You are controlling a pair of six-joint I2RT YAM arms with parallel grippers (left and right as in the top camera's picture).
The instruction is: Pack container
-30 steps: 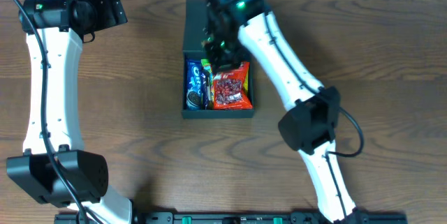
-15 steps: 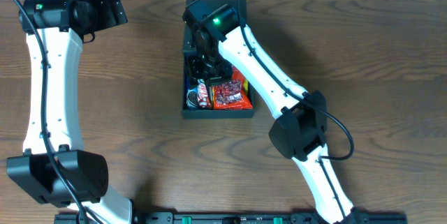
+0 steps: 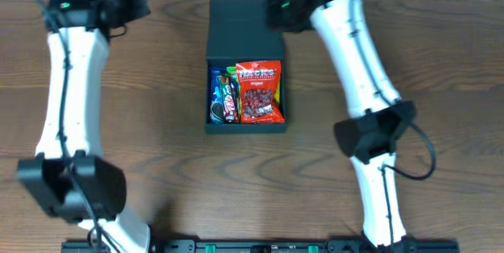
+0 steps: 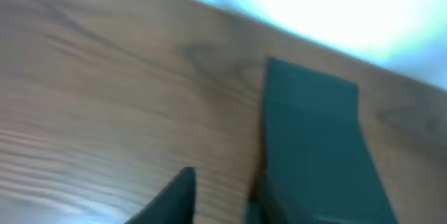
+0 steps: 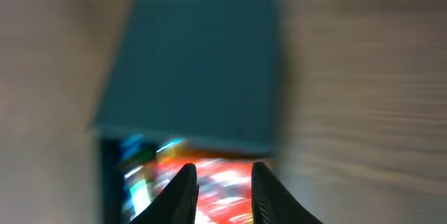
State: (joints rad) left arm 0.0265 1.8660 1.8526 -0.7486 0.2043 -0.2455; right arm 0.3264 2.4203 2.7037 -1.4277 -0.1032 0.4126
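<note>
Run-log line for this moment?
container: lid open, red snack bag inside | left gripper: open, empty, over table | right gripper: open, empty, above lid

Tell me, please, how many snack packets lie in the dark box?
At least 5: a blue packet at the container's left wall, a dark bar beside it, a red bag on the right, a green packet behind the bar, a yellow one at the red bag's right edge. Others may lie hidden underneath.

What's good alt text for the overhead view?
A dark charcoal shallow cardboard box sits open on a brown wooden table, holding a red snack bag and a blue packet. The left arm and right arm flank it.
</note>
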